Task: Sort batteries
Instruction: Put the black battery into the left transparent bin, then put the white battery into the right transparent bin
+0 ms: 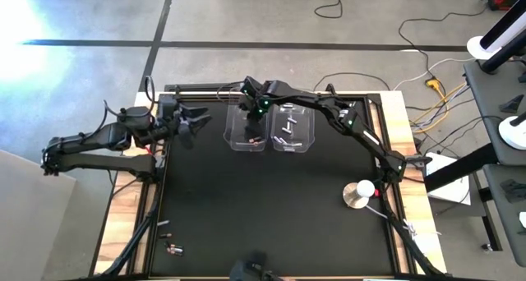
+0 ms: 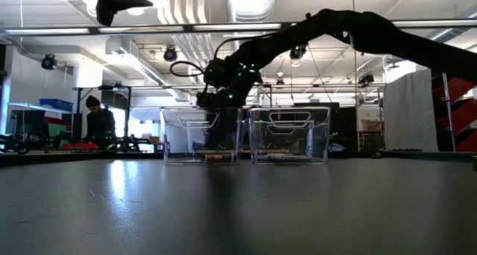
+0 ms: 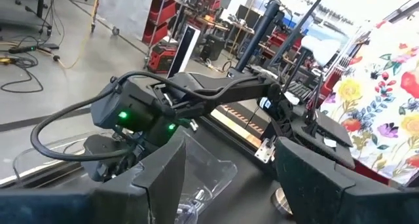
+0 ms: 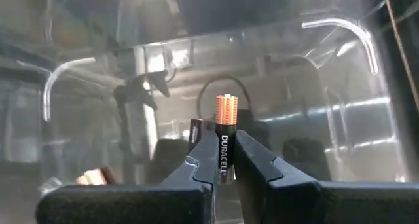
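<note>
Clenched on a dark, copper-topped battery (image 4: 224, 135), your right gripper (image 4: 224, 160) holds the cell upright by its lower body, copper end up, over the inside of the left clear bin (image 1: 246, 130). Your left gripper (image 3: 226, 178) hangs released and parked off the mat's left edge, near that bin but clear of it.

Start with the biggest hazard: your right arm (image 1: 362, 129) reaches across the far side of the table and right over the right clear bin (image 1: 295, 131), which holds silver-white cells. If you withdraw low, I judge the arm or wrist could catch a bin wall and drag or tip it, spilling sorted cells.

Next, the bins themselves stand just beside one another. A release while the wrist is drifting sideways could send the battery over the shared wall into the wrong compartment.

Then the drop. At least one more dark cell (image 4: 195, 137) and a copper end already lie on the floor of the left bin. Let go from this height with the battery vertical and it may bounce off those, or off the clear wall; how near the floor it is, I cannot tell.

Smallest: only the fingertips pinch the cell, so a jolt could tilt it or let it slip early.

A few loose batteries (image 1: 173, 250) wait near the mat's front-left corner.
</note>
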Robot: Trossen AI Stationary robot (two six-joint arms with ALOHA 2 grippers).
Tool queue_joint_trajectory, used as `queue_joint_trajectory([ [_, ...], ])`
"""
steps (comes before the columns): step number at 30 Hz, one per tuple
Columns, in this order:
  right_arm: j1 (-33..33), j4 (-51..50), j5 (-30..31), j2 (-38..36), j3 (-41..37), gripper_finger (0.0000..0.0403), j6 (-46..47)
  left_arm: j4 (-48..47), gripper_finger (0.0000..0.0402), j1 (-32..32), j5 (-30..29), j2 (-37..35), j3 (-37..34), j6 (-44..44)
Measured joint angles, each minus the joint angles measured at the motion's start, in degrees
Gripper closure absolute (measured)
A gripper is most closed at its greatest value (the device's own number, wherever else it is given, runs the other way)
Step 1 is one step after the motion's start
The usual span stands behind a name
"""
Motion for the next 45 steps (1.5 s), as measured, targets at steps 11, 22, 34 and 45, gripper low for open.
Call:
queue_joint_trajectory([
  [11,0.4,-4.0,4.2,0.3,0.0,0.0378,-7.0,-0.1,0.0189,0.0,0.1,1.6,0.0,0.5],
  [22,0.4,-4.2,6.1,0.3,-2.3,0.0378,-7.9,-5.2,0.0189,0.0,14.0,1.6,0.0,5.9],
  [34,0.8,-3.8,7.2,0.1,-2.7,0.0324,-7.4,-10.8,0.0189,0.0,14.0,1.6,0.0,2.0],
  [45,0.8,-8.3,7.4,-5.0,0.6,0.025,-3.3,-11.0,0.0189,0.0,14.0,1.6,0.0,2.0],
])
